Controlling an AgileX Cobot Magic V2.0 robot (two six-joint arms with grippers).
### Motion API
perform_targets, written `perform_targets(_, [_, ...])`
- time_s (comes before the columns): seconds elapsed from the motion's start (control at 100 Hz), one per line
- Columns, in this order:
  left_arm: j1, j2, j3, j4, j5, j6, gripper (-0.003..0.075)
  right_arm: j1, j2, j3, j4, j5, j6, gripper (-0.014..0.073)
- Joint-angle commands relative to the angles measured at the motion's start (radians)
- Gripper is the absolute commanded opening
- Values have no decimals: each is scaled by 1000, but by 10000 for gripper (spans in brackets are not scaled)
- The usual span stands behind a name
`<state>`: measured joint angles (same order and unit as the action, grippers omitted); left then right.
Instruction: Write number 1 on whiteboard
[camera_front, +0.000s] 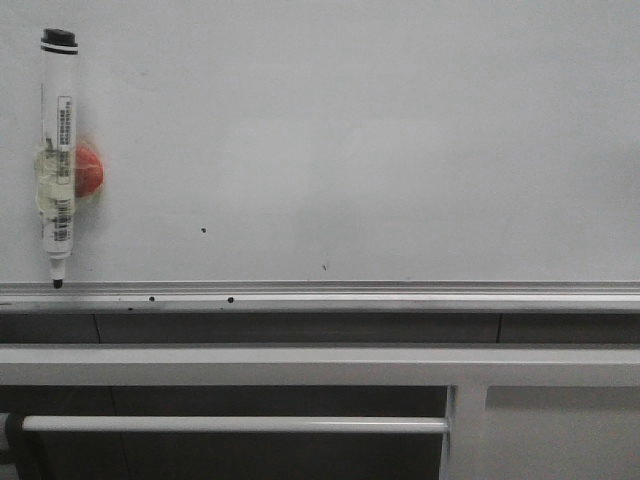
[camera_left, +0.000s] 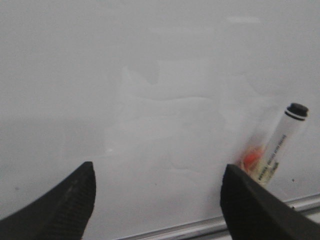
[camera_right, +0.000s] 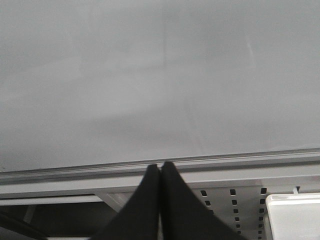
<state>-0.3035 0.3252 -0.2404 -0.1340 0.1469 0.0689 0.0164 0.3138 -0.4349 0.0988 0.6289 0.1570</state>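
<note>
The marker (camera_front: 57, 150) lies on the board (camera_front: 400, 130) near its left edge, close to the lower left corner. Its long axis runs almost straight from the far side toward the rail (camera_front: 400, 296); the black end is on the far side and the dark tip (camera_front: 57, 283) almost touches the rail. A red round piece (camera_front: 90, 170), maybe a magnet, sits against its middle, on the side toward the centre of the board.

The left gripper (camera_left: 157, 200) is the nearer one. Its two fingers stand wide apart with nothing between them. In the left wrist view the marker (camera_left: 275, 145) shows just beyond one fingertip (camera_left: 245, 195) and outside the gap, so I judge the gripper must shift sideways toward that finger before it can close on the marker body. The marker leans a little compared with the fingers there, so the wrist may need a small turn too.

The right gripper (camera_right: 160, 172) has its fingers pressed together and holds nothing. It hangs over the rail, and no marker shows in its view, so it seems well apart from it.

The marker has a clear barrel with a printed label. No stroke of the number 1 is on the board, only a few small black specks (camera_front: 204, 230), so the writing is not yet started.
</note>
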Motion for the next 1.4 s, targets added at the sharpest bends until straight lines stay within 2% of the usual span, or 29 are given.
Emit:
perform_targets(0.0, [-51, 80, -24, -16, -128, 5, 480, 3, 19, -36, 6, -62, -6, -42])
perform_targets(0.17, [-134, 216, -24, -94, -194, 5, 480, 19, 19, -36, 6, -62, -6, -42])
perform_targets(0.46, [-292, 395, -24, -89, -300, 2, 480, 30, 19, -36, 6, -64, -6, -42])
perform_targets(0.71, [-418, 549, 41, -142, -554, 2, 437, 49, 19, -36, 6, -66, -6, -42])
perform_targets(1.01, [-439, 713, 77, -179, -774, 2, 437, 49, 19, -36, 6, -66, -6, -42])
perform_targets(1.19, [-439, 803, 77, -173, -895, -58, 437, 49, 19, -36, 6, -81, -6, -42])
perform_targets(1.39, [-439, 849, 75, -168, -952, -61, 437, 49, 19, -36, 6, -81, -6, -42])
